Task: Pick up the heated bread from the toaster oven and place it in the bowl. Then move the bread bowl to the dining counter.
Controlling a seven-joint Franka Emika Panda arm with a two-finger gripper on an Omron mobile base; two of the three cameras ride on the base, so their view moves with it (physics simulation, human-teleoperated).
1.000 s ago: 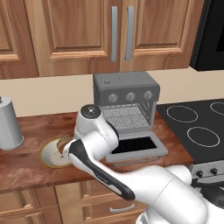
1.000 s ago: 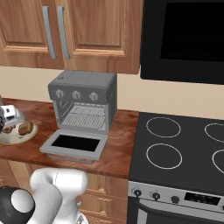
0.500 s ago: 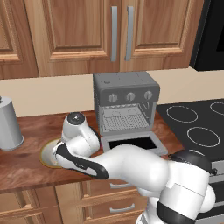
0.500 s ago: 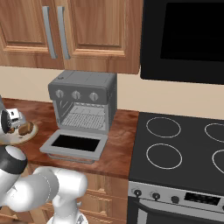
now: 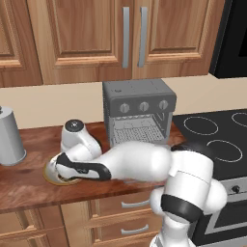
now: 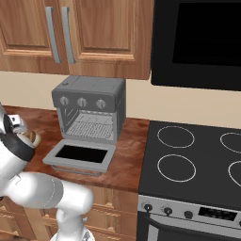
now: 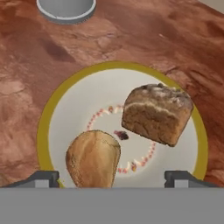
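The small golden bread roll (image 7: pixel 93 158) lies in the bowl (image 7: pixel 43 127), near the rim closest to me and just beside the big dark bread chunk (image 7: pixel 156 113). So I think the first step is done: the roll is out of the toaster oven (image 5: pixel 138 112), whose door hangs open with the rack bare.

My jaws are spread wide, one tip on each side of the roll, and they hold nothing. I cannot tell if a tip touches the roll.

Next I think I must grab the bowl by its yellow rim and carry it off the bench (image 7: pixel 144 35) to the dining counter. I must keep it flat so both breads stay in.
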